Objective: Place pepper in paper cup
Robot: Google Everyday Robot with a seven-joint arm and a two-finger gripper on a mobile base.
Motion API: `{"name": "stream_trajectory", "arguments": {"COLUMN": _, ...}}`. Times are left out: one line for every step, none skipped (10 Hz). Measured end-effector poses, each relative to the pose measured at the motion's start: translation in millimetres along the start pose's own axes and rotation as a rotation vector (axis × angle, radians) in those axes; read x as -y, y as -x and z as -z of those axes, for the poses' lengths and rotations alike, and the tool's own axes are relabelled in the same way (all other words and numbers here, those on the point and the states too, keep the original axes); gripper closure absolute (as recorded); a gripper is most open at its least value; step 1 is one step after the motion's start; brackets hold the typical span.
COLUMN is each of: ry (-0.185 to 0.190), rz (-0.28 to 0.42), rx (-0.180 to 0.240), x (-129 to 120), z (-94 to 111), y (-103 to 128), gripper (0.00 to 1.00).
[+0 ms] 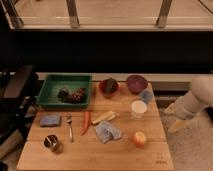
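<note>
Claw: the claw [170, 119] is seen off the desk's edge, out beside the side where the cup stands. Its two fingers are held apart and nothing is carried between them.
Pepper: the pepper [86, 122] is found lying flat on the desk [125, 152], well apart from the claw. It is on the far side of the cup from the claw, just beside the fork [70, 128].
Paper cup: the paper cup [138, 108] is stood upright near the claw, between it and the pepper. No pepper is seen in it.
Done: nothing, as judged; the pepper is not yet grasped or lifted.
Left: the claw is to be brought over the desk and past the cup. The pepper is then to be gripped, lifted, carried to the cup and released into it.
Progress: judged to be at the very start.
</note>
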Motion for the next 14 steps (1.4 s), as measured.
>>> {"name": "stream_trajectory", "arguments": {"ry": 0.018, "rz": 0.005, "rx": 0.057, "x": -5.0, "z": -3.8, "y": 8.6, "gripper": 0.35}}
{"name": "stream_trajectory", "arguments": {"ry": 0.027, "rz": 0.013, "rx": 0.082, "x": -10.3, "z": -6.6, "y": 16.7, "gripper": 0.35}}
{"name": "stream_trajectory", "arguments": {"ry": 0.029, "rz": 0.017, "rx": 0.09, "x": -16.4, "z": -8.8, "y": 20.6, "gripper": 0.35}}
{"name": "stream_trajectory", "arguments": {"ry": 0.021, "rz": 0.029, "rx": 0.105, "x": -22.0, "z": -13.5, "y": 32.2, "gripper": 0.35}}
{"name": "stream_trajectory", "arguments": {"ry": 0.019, "rz": 0.043, "rx": 0.119, "x": -26.0, "z": -18.1, "y": 43.3, "gripper": 0.35}}
{"name": "stream_trajectory", "arguments": {"ry": 0.017, "rz": 0.049, "rx": 0.138, "x": -29.5, "z": -21.5, "y": 50.9, "gripper": 0.35}}
{"name": "stream_trajectory", "arguments": {"ry": 0.015, "rz": 0.061, "rx": 0.158, "x": -34.1, "z": -25.1, "y": 59.1, "gripper": 0.35}}
{"name": "stream_trajectory", "arguments": {"ry": 0.014, "rz": 0.089, "rx": 0.178, "x": -37.4, "z": -29.3, "y": 75.1, "gripper": 0.35}}
{"name": "stream_trajectory", "arguments": {"ry": 0.016, "rz": 0.116, "rx": 0.192, "x": -39.6, "z": -32.3, "y": 88.8, "gripper": 0.35}}
{"name": "stream_trajectory", "arguments": {"ry": 0.012, "rz": 0.153, "rx": 0.203, "x": -44.2, "z": -35.0, "y": 109.1, "gripper": 0.35}}
{"name": "stream_trajectory", "arguments": {"ry": 0.015, "rz": 0.188, "rx": 0.201, "x": -50.0, "z": -35.6, "y": 125.8, "gripper": 0.35}}
{"name": "stream_trajectory", "arguments": {"ry": 0.018, "rz": 0.201, "rx": 0.2, "x": -51.8, "z": -36.3, "y": 131.5, "gripper": 0.35}}
{"name": "stream_trajectory", "arguments": {"ry": 0.017, "rz": 0.199, "rx": 0.199, "x": -51.9, "z": -36.1, "y": 130.5, "gripper": 0.35}}
{"name": "stream_trajectory", "arguments": {"ry": 0.017, "rz": 0.195, "rx": 0.199, "x": -52.2, "z": -36.0, "y": 129.4, "gripper": 0.35}}
